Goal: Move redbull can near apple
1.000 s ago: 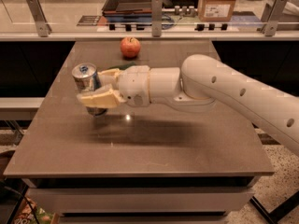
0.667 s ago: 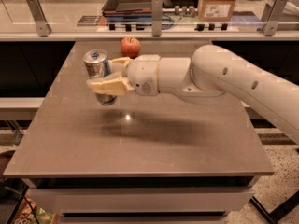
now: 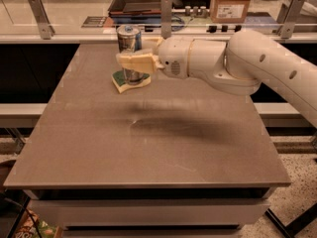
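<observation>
The redbull can [image 3: 128, 42], silver with blue panels, is upright in my gripper [image 3: 131, 63], near the far edge of the brown table [image 3: 148, 148]. The cream fingers [image 3: 137, 62] are shut around the can's lower body, and the can's bottom is well up in the air, in front of a green and yellow sponge [image 3: 130, 82] in my view. My white arm [image 3: 233, 63] reaches in from the right. The apple is hidden, probably behind the gripper and arm.
Behind the table runs a shelf with metal rail posts [image 3: 166, 14], a dark tray [image 3: 138, 1] and a cardboard box [image 3: 230, 4]. The table's far edge is just behind the can.
The gripper has carried the can away from the table's left side toward the far edge and to the right. The apple, seen earlier at the far edge, is now covered.
</observation>
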Robot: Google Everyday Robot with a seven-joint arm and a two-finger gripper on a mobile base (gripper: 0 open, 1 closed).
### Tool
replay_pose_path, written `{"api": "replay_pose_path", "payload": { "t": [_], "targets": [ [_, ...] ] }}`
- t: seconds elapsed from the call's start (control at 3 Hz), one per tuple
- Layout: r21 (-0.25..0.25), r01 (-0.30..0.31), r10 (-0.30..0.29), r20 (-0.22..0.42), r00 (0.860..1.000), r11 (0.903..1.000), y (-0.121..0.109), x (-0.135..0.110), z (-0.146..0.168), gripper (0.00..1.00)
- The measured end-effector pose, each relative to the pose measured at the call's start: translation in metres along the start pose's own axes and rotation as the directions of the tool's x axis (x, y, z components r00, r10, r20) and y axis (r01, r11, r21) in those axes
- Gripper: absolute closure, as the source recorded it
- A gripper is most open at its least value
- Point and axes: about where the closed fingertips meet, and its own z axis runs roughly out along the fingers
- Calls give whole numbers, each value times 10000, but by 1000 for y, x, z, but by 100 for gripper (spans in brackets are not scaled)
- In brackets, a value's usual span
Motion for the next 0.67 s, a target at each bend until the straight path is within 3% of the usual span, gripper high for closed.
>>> {"api": "replay_pose_path", "payload": {
  "t": [0.33,0.67],
  "targets": [
    [635,-252,232,324,9992,9977,-40,-10,-13,100],
    [1447,-241,177,452,9988,9892,-78,-18,-28,100]
  ]
}}
